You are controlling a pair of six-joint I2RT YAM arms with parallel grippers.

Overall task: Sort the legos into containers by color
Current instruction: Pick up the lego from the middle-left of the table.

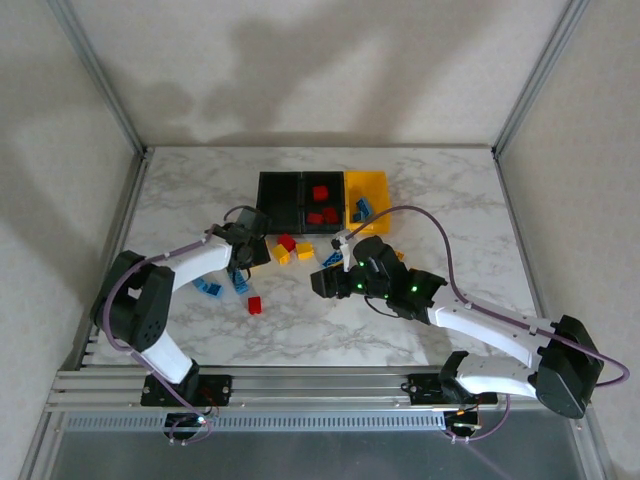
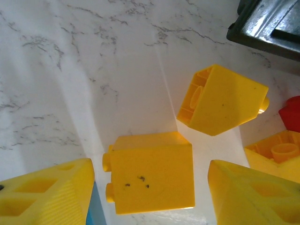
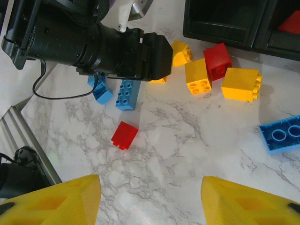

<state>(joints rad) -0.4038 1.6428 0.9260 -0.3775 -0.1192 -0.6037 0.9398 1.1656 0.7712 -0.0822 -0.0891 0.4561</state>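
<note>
I held my left gripper (image 2: 150, 165) low over the loose yellow bricks beside the bins (image 1: 278, 200), judging that yellow belonged in the empty black one. Its fingers (image 2: 51, 192) stood apart, clamped on nothing. One yellow brick (image 2: 150, 173) lay on the table (image 2: 70, 70) right between them. My right gripper (image 3: 150, 183) hovered, fingers apart and empty, with a red brick (image 3: 124, 135) lying ahead of it.

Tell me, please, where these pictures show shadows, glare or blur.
Top external view: broad soft shadows lie on the back wall; the table is brightly lit. Left wrist view: glare on the glossy black bin corner; the yellow brick at bottom centre is sharp. Right wrist view: the lone red brick is sharp, the right gripper's fingers at the bottom edge are slightly soft.
</note>
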